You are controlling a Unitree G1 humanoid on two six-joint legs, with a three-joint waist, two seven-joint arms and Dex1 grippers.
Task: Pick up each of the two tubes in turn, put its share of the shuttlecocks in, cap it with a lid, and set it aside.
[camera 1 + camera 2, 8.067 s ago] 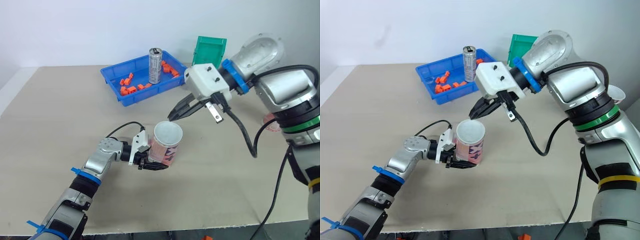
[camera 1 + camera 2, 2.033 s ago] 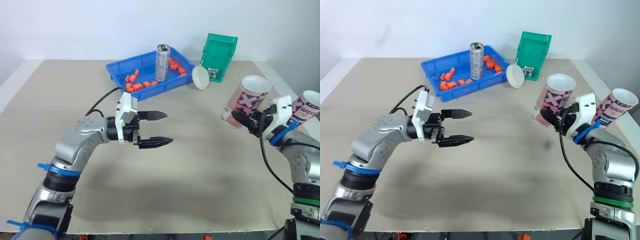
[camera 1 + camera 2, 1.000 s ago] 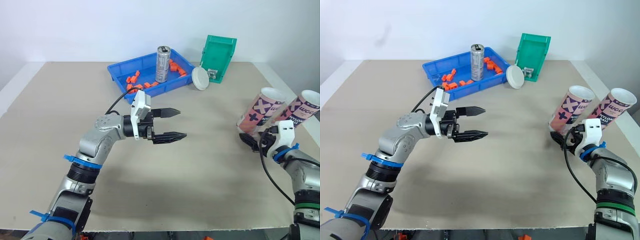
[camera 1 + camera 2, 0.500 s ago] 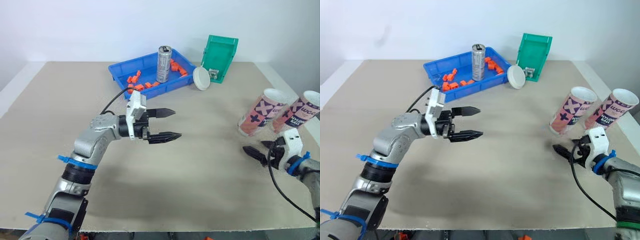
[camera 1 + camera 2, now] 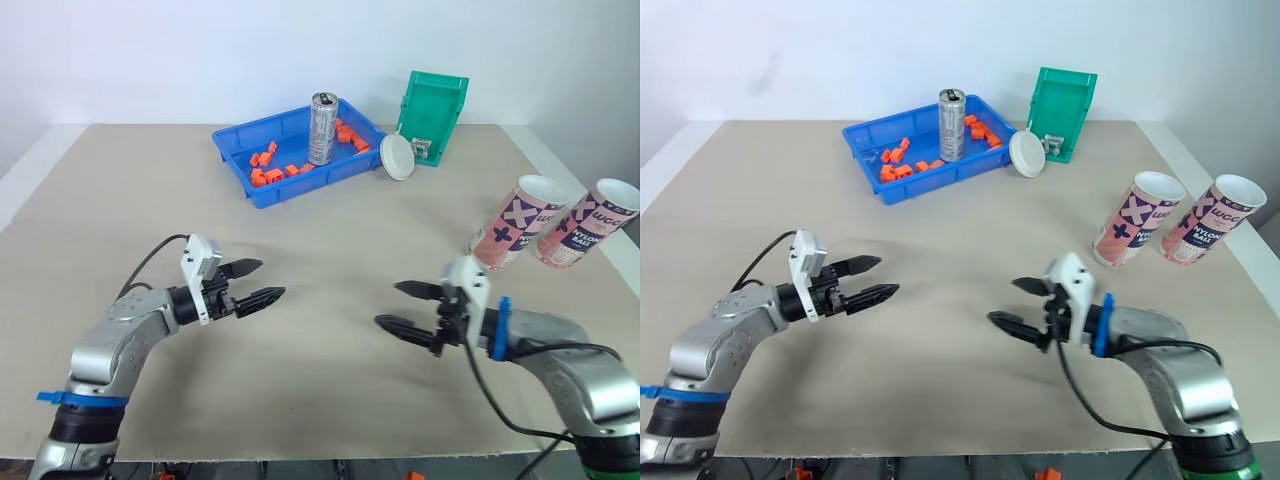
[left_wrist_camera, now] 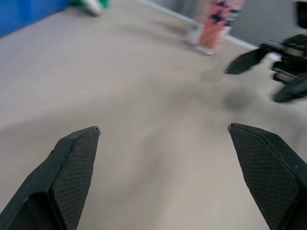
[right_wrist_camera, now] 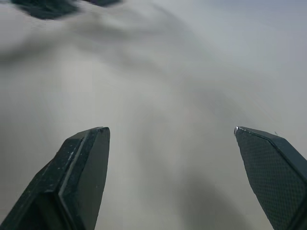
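- Stand side by side near the worktop's (image 5: 330, 215) right edge: inner tube (image 5: 515, 222) and outer tube (image 5: 584, 222), seemingly capped, set aside clear of the arms.
- Hovers mid-worktop, spread and empty: left end effector (image 5: 273, 278).
- Faces it, likewise spread, empty: right end effector (image 5: 387, 303).

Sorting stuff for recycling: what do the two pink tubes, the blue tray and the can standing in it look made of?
Tube with crosses and lettered tube: likely printed cardboard, matte. Blue tray: moulded plastic, slightly glossy, uniform colour. Can: metal, probably aluminium, silvery sheen and pull-tab top.
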